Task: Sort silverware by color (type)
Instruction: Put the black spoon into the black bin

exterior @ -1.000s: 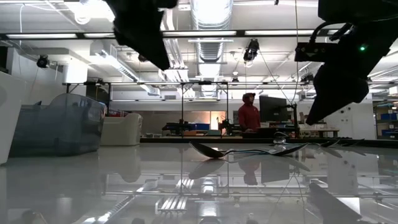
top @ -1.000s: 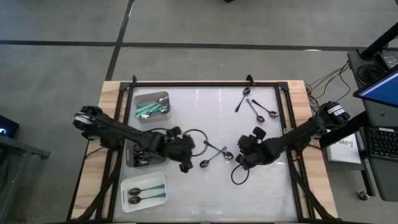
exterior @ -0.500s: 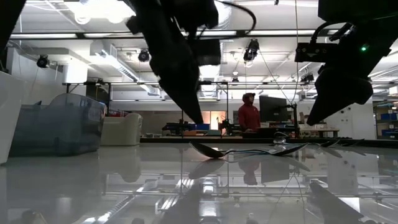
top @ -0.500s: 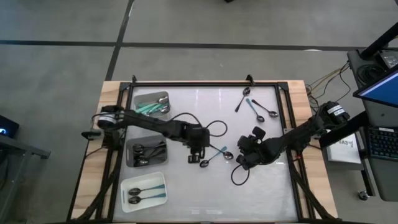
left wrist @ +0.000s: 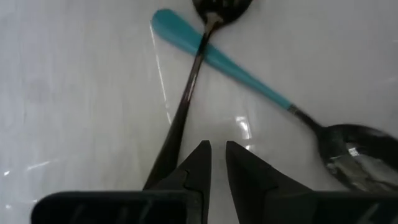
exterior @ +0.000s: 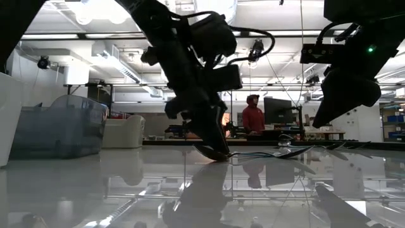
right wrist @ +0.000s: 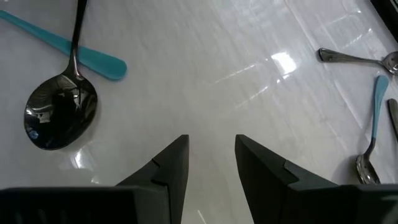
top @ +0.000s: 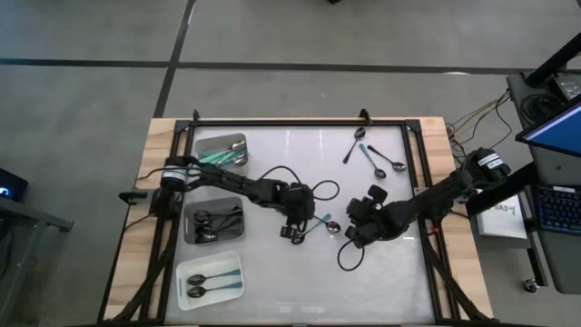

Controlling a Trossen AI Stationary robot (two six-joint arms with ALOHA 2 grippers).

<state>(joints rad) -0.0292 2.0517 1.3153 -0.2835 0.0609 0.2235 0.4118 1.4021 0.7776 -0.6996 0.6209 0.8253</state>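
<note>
Moved: left end effector (top: 293,232) has swung from the trays to the crossed spoons.
Left end effector: fingers nearly together, holding nothing.
Spoons: black-handled spoon (left wrist: 186,99) just ahead of its tips, crossing teal-handled spoon (left wrist: 249,78).
Handling: light, stiff, slippery; take the thin handle.
Views: wrist view shows the crossing; low view hides it.
Right end effector (top: 352,232): partly open, empty, waiting beside.

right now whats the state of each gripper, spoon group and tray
left gripper: nearly shut, empty, low over the crossed spoons
right gripper: open, empty
teal spoon: flat on table, under black spoon
black spoon: lying across it
far spoons: loose, unsorted
grey trays: holding spoons
white tray: holding spoons
</note>
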